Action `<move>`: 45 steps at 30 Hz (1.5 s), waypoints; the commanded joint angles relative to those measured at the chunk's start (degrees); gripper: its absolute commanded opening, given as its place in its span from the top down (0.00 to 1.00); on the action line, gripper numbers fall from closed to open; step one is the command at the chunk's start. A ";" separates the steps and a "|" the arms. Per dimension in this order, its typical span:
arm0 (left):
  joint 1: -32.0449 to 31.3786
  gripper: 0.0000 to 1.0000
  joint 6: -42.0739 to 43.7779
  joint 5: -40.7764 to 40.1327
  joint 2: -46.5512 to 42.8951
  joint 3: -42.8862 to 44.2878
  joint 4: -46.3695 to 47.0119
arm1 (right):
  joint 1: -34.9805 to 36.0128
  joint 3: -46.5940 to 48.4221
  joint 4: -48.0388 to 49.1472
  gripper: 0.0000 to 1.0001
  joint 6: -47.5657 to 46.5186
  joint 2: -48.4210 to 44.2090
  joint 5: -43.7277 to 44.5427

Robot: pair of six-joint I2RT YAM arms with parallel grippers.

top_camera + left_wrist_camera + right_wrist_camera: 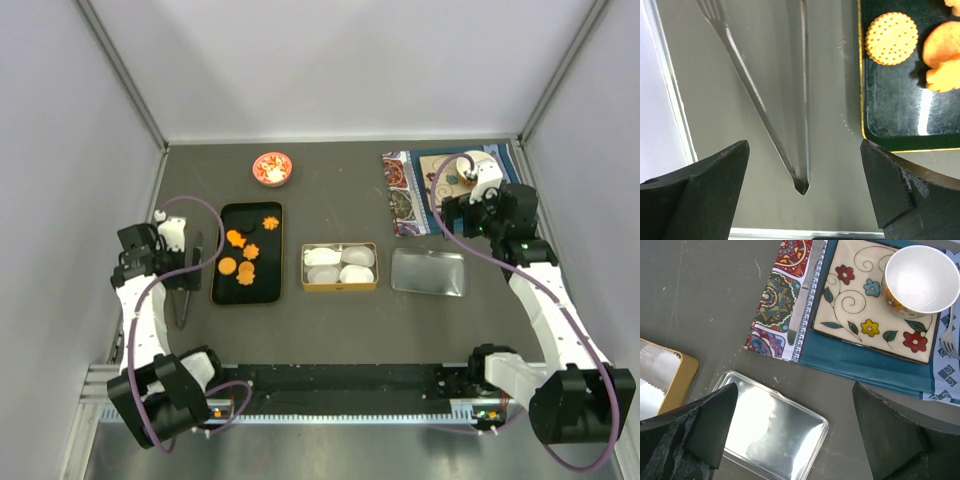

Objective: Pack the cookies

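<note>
Lying on a black tray (262,288) at 9 o'clock from the middle of the bench (330,190): all cookies (236,238) in sight. Several flat orange pieces there, with one flower shape toward the tray's 1 o'clock corner and the rest clustered from the middle down toward 7 o'clock, some touching. In the left wrist view, a dotted round disc (891,38) near the tray's gold edge, and a scalloped piece (942,55) just beside it at 3 o'clock.

At the bench's middle, just at 3 o'clock of the tray: a gold tin (340,288) filled with white paper cups (340,262). Flat on the bench at 3 o'clock of the tin, a little apart: a shiny lid (428,272). At 12 o'clock of the tray: a small red bowl (272,168).

Wide open and gripping nothing: left claw (804,145), poised at 9 o'clock of the tray over metal tongs (804,100) lying on the bench. Joined end of the tongs between the two fingers, forked tips pointing away to 12 o'clock.

Spread just as wide and likewise empty: right claw (795,387), up at 2 o'clock of the bench, above the strip between the lid and a patterned placemat (780,310). On the placemat, in the right wrist view: a flowered square plate (860,305), a white-lined cup (920,277) at the plate's 1 o'clock corner, a knife (802,305) at 9 o'clock of the plate and a fork (950,335) at 3 o'clock.
</note>
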 commanded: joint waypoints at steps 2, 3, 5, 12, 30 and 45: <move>4.91 0.01 3.72 2.32 0.21 -0.06 1.64 | -0.60 2.90 0.14 0.01 -1.07 1.28 -0.99; 5.62 0.01 4.08 3.11 0.74 -0.06 1.73 | -0.60 2.90 0.06 0.01 -1.16 1.46 -0.99; 7.12 0.01 4.87 4.00 1.44 -0.15 1.46 | -0.60 2.81 -0.03 0.01 -1.34 1.81 -1.34; 7.91 0.01 5.14 3.91 7.76 0.38 0.15 | -0.60 2.64 0.06 0.01 -1.51 1.90 -2.22; 8.00 0.01 -0.14 2.86 20.25 1.34 6.82 | -0.60 2.64 0.06 0.01 -2.13 1.64 -2.57; 8.00 0.06 -2.51 0.57 25.70 1.17 10.07 | -0.60 2.55 -0.03 0.01 -2.48 1.20 -3.27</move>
